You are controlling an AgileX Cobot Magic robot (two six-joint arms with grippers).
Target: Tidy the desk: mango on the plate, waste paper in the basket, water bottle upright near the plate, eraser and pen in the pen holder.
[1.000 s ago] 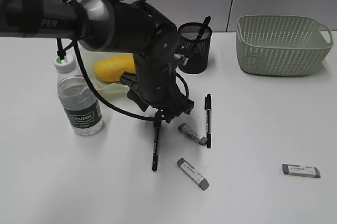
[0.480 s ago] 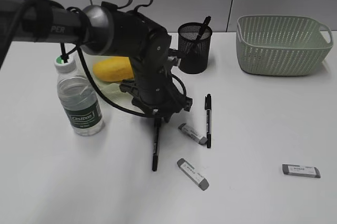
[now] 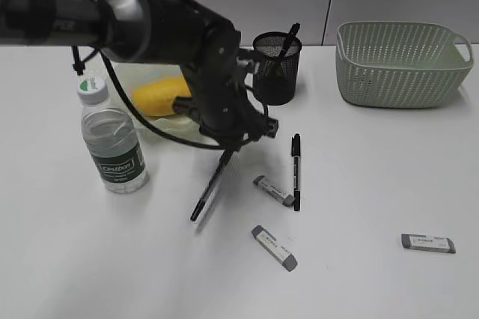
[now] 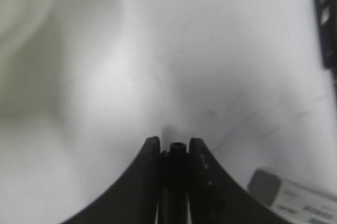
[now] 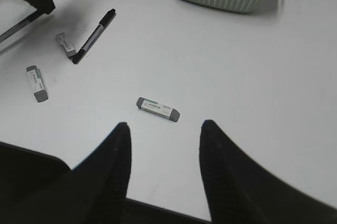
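White desk [image 3: 389, 177]: 3 erasers [image 3: 274, 247], pen [image 3: 296, 171], bottle [image 3: 112, 139]

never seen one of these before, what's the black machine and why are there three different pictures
It is a robot with two arms, each ending in a pinching tool. One picture looks at the white desk from the front. The other two come from cameras on each wrist, looking past that arm's tool.

The left tool is closed on a black pen, which hangs tilted with its lower end down by the desk. The right tool hangs open and empty above one grey eraser.

On the desk: a water bottle standing upright, a mango, a black mesh pen holder, a green basket, a second pen and two more erasers.
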